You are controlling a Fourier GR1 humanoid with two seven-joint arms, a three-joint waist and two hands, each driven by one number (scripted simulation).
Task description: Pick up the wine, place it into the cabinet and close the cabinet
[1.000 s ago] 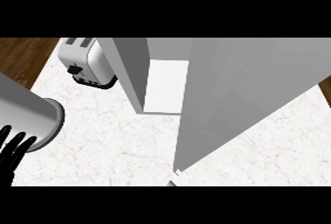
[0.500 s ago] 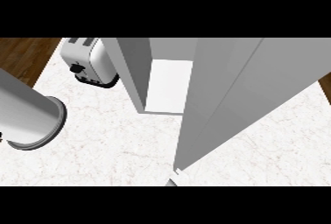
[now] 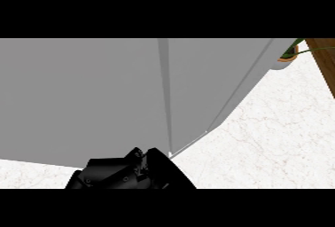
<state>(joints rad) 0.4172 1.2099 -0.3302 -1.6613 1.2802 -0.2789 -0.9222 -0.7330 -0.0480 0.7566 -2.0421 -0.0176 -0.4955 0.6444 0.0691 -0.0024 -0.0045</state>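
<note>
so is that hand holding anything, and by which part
Cannot be told: the hand shows only as a dark mass at the lower edge, against the grey cabinet. No wine is in view.

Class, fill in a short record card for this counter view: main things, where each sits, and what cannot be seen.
cabinet: grey, fills most of the view; a narrow seam runs down its front
hand: black, at the lower edge below the seam, probably the left
counter: white marble, at the right and lower left
potted plant: top right corner
wine: not in view
</note>
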